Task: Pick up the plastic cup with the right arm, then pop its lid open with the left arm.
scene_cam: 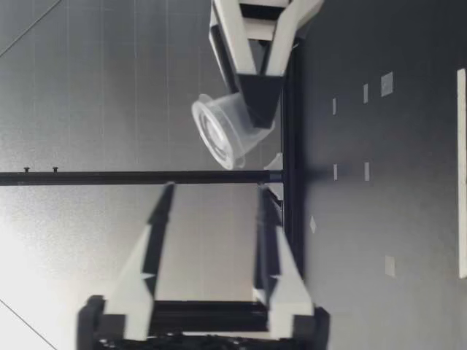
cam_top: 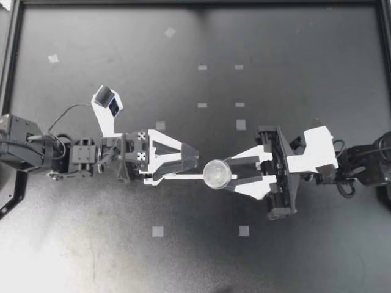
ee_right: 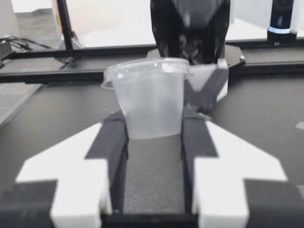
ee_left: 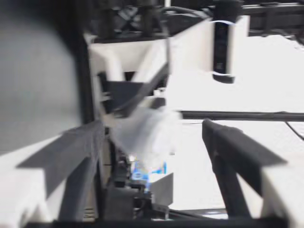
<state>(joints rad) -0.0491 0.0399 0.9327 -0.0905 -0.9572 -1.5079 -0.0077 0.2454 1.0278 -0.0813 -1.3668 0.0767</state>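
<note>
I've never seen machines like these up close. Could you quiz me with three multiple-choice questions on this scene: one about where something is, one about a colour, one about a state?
1. Where is the small cup?
A. Lying alone, far from both arms
B. Between the fingers of the right tool
C. On a shelf behind the arms

2. What colour is the cup?
A. Red
B. Black
C. Clear, see-through

3. How is the left tool?
A. Open
B. Shut on the cup
C. Out of sight

Answers:
1 B: the right wrist view shows a finger against each side of the cup.
2 C: its wall looks translucent in the right wrist view.
3 A: its two fingers stand wide apart in the low view.
</note>
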